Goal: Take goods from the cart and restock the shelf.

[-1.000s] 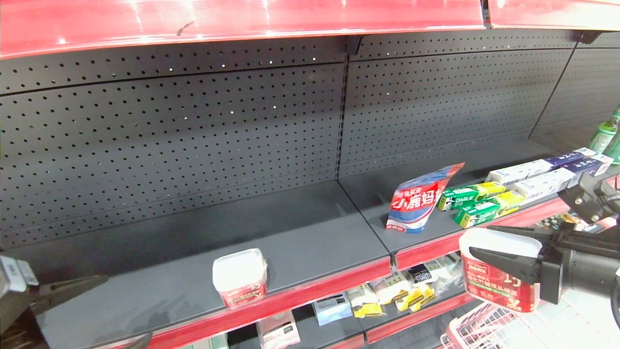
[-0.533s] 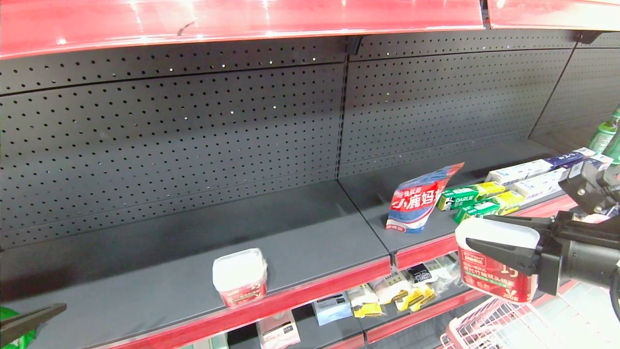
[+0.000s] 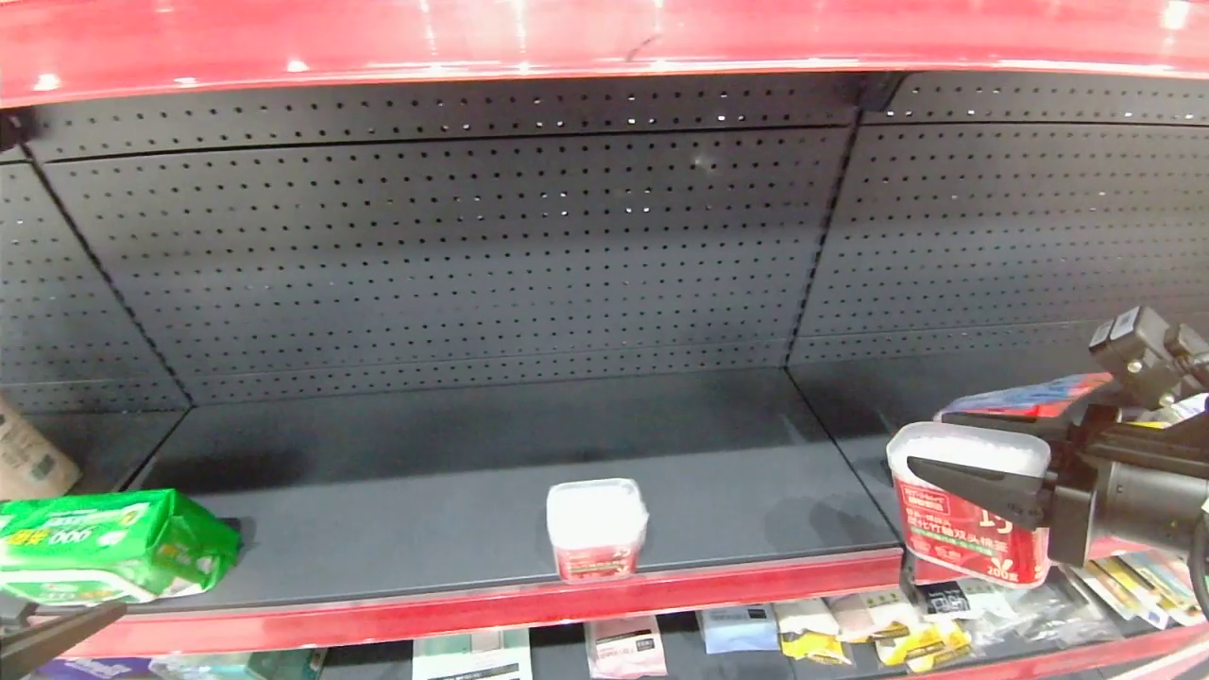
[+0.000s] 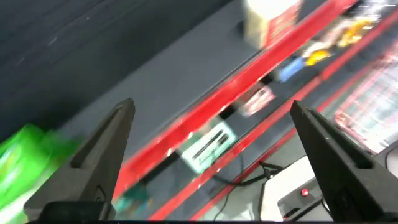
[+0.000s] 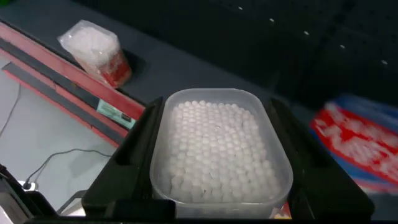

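I am holding the swab tub clamped by its sides in my right pincer, at the front lip of the shelf, aiming to carry it in level and seat it flat beside the matching tub before releasing.

A black perforated metal back panel spans the head view from 9 to 3 o'clock, divided by dark uprights, one of them at 2 o'clock. Across 12 o'clock runs the glossy red edge of an upper shelf, dotted with white glints of overhead light. Below centre lies the dark grey metal shelf board, fronted at 6 o'clock by a red rail. The right wrist view shows pale grey floor beneath that rail.
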Controlling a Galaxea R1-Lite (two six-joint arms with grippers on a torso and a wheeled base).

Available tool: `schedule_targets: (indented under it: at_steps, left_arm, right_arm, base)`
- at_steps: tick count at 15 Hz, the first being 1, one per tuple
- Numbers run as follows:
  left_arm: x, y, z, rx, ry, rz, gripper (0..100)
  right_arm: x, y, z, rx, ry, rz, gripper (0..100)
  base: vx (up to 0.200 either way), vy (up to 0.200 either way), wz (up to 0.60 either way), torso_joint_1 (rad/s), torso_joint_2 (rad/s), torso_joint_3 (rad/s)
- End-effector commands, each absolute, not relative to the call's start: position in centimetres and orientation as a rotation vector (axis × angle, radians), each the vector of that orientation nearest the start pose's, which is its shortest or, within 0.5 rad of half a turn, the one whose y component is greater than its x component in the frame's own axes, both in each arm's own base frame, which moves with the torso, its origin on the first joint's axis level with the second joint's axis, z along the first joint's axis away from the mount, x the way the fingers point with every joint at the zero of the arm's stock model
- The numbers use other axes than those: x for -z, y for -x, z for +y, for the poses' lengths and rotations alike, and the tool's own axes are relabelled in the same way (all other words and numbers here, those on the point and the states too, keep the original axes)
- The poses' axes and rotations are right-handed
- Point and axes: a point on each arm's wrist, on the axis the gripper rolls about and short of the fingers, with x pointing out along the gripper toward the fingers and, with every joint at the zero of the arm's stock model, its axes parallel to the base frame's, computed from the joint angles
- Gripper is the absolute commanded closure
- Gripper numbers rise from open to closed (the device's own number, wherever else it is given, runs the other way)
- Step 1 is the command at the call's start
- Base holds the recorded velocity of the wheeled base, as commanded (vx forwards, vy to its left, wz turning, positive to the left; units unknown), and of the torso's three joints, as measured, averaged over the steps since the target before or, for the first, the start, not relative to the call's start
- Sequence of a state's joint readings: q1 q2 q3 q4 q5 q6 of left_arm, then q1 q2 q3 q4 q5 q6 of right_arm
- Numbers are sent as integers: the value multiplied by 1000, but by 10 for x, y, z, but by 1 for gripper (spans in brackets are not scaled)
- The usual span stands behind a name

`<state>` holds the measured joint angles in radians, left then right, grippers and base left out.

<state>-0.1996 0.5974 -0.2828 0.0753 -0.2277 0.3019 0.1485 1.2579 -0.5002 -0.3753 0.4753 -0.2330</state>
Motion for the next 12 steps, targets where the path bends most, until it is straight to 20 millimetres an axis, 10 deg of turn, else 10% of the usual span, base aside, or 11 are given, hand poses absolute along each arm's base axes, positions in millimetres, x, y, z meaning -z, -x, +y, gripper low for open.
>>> schedule_targets:
  at_steps: [1, 12]
  left_arm:
    - [-147, -35, -12, 479, -288, 332, 0]
    - [-109, -7, -4, 306, -96, 264, 0]
  right_arm:
    - [-184, -177, 37, -657, 160, 306, 100]
    - [-184, -197, 56, -739, 172, 319, 100]
  base:
    - [0, 0, 600, 7, 2, 7]
    - [0, 0, 109, 0, 0, 0]
